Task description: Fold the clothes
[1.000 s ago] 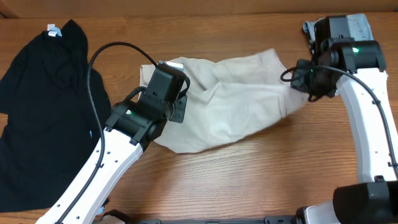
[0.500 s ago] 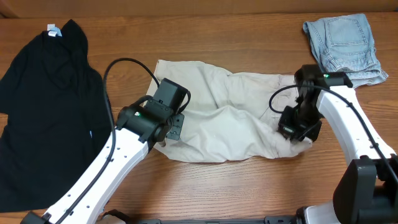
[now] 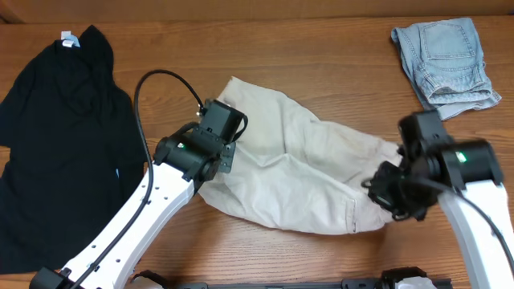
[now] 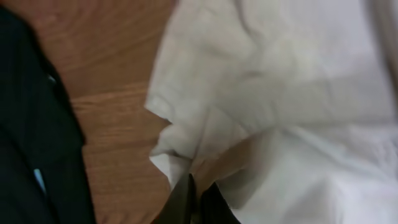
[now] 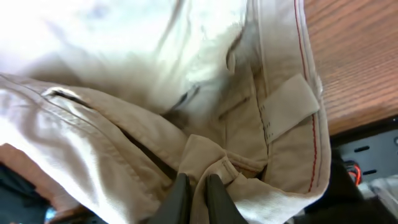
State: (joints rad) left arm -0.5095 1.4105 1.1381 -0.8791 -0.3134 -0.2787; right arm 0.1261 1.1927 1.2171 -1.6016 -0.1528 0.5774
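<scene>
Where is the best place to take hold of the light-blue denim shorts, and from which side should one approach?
Likely the near edge of the denim shorts, where the layered hem sticks out toward the robot. They lie flat on the table, so come down from above on the right side and pinch that loose edge.

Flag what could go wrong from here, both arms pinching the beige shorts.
1. The left fingers pinch only a thin corner of the beige shorts; a pull may slip it free.
2. The right fingers hold a bunched waistband fold near a belt loop, so layers may be caught unevenly and the fold come out crooked.
3. The black top lies right beside the left grip; moving that way could drag it.
</scene>
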